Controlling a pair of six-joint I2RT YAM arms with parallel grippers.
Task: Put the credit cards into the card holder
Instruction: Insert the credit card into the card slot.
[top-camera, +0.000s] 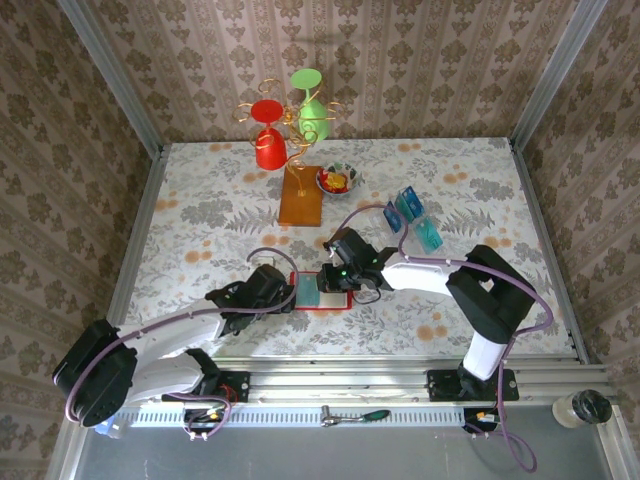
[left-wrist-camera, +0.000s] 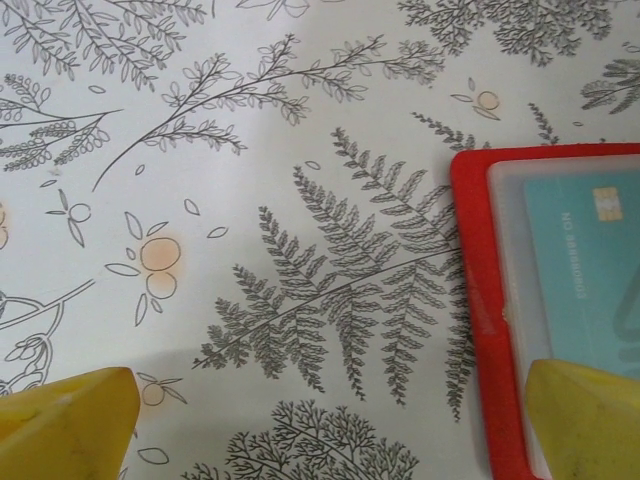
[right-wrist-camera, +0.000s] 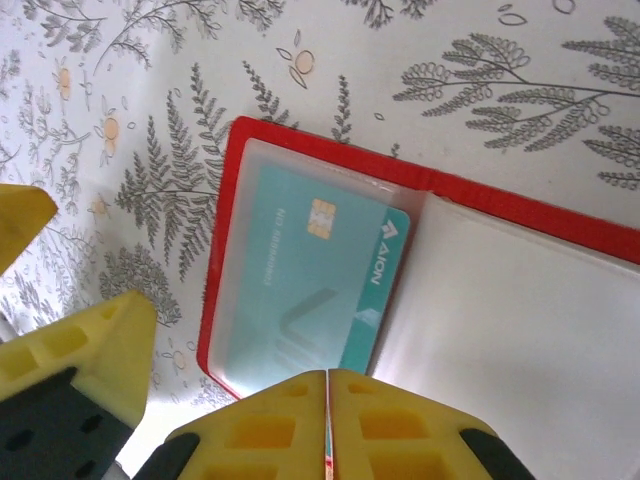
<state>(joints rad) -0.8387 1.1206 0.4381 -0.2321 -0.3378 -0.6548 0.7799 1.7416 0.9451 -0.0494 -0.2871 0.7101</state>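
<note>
The left arm lies low across the near left of the fern-and-blossom printed table (top-camera: 200, 220), its forearm angled up and right. The left gripper (left-wrist-camera: 325, 420) stands wide, its yellow fingertips (left-wrist-camera: 60, 425) far apart. One is over bare cloth and the other overlaps the near left corner of the glossy red fold-open card holder (right-wrist-camera: 330, 150). The right arm rises from its base, bends sharply at the elbow and reaches leftward, ending over the same wallet. The right gripper (right-wrist-camera: 327, 400) is closed, its two yellow fingers pressed flat against each other at the wallet's near edge, about where the two leaves meet. Nothing can be seen between them. The card holder lies opened flat near the front middle of the table, between the two wrists. Its left leaf has a clear plastic pocket holding one thin teal-blue credit card (right-wrist-camera: 300, 270). The card bears a gold chip, a white triangular logo and the word "AION" along its short end. A line of smaller print runs beside the chip, too fine to read. The right leaf shows a pale pocket. More teal cards (top-camera: 430, 237) sit well apart, toward the right rear of the table.
</note>
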